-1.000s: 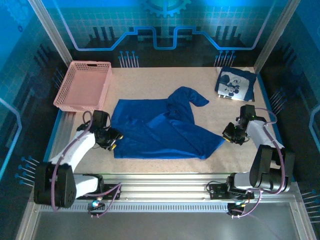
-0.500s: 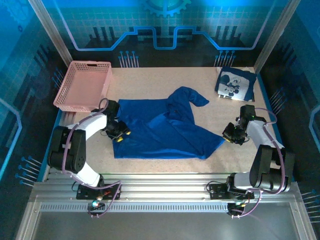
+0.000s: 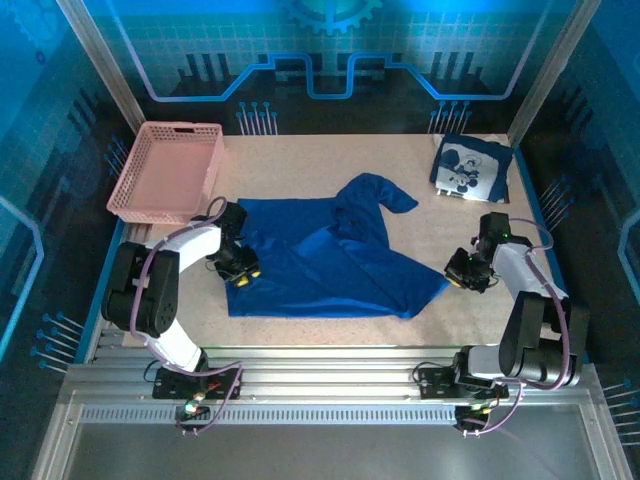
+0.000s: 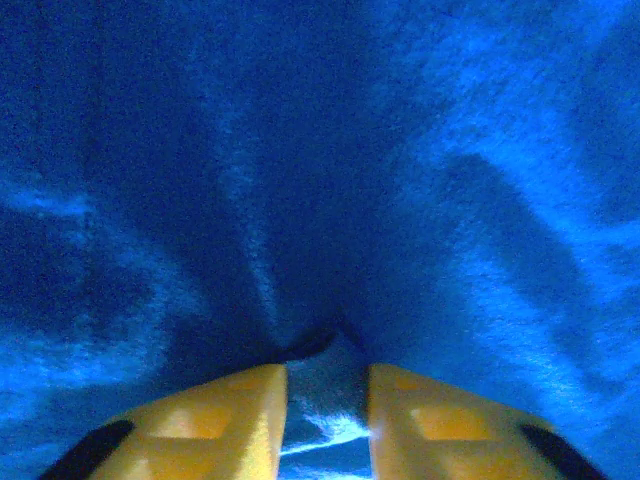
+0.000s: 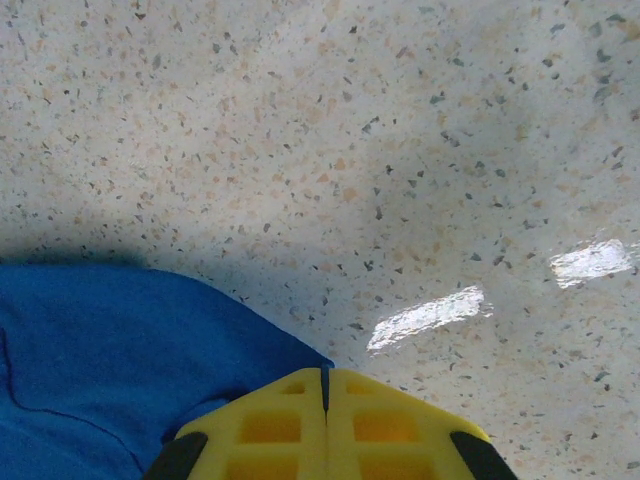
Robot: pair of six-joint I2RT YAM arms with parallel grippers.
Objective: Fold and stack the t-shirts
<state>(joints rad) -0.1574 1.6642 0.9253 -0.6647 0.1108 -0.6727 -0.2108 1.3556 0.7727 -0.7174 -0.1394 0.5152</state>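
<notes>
Left end effector (image 4: 327,375): pinching a fold of the open t-shirt (image 3: 330,265) at its left edge.
Right end effector (image 5: 325,372): fingers pressed together, at that shirt's right corner.
Folded t-shirt (image 3: 468,168): beyond the right end effector, cartoon print up.
Basket (image 3: 155,213): pink, beyond the left end effector.

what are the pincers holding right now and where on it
Left pincer pinches a fold at the spread shirt's left edge. Right pincer is shut at its right corner; grip cannot be told.
</notes>
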